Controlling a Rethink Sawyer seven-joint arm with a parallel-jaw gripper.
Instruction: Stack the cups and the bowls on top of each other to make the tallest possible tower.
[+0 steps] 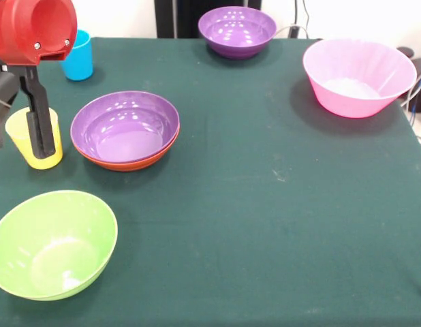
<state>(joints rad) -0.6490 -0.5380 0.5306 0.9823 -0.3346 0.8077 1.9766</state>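
Dark green cloth covers the surface (278, 204), which fills nearly the whole front view, with a pale wall and some dark cables showing along the far edge.

At the left edge the red and black arm (33, 30) comes down, and the gripper (20, 133) hangs over the yellow cup (35, 142). One black finger (40, 119) stands in front of the cup, reaching down toward its lower half; the other finger is cut off by the picture's edge, so how wide the gripper stands, and whether it has hold of the cup, cannot be told. The yellow cup stands upright on the cloth.

Behind the arm's red housing, near the far left corner, a blue cup (80, 58) stands upright, partly hidden by the housing.

Just right of the yellow cup sits a short stack: a purple bowl (125, 126) nested inside a wide orange bowl (129, 162), of which only the rim and lower side show beneath it.

Nearer the camera, at the bottom left, a lime green bowl (54, 245) rests open side up, apart from the stack.

At the far edge, near the middle, a second purple bowl (236, 30) sits alone. Well to its right, by the right edge, stands the big pink bowl (359, 76), upright and empty.
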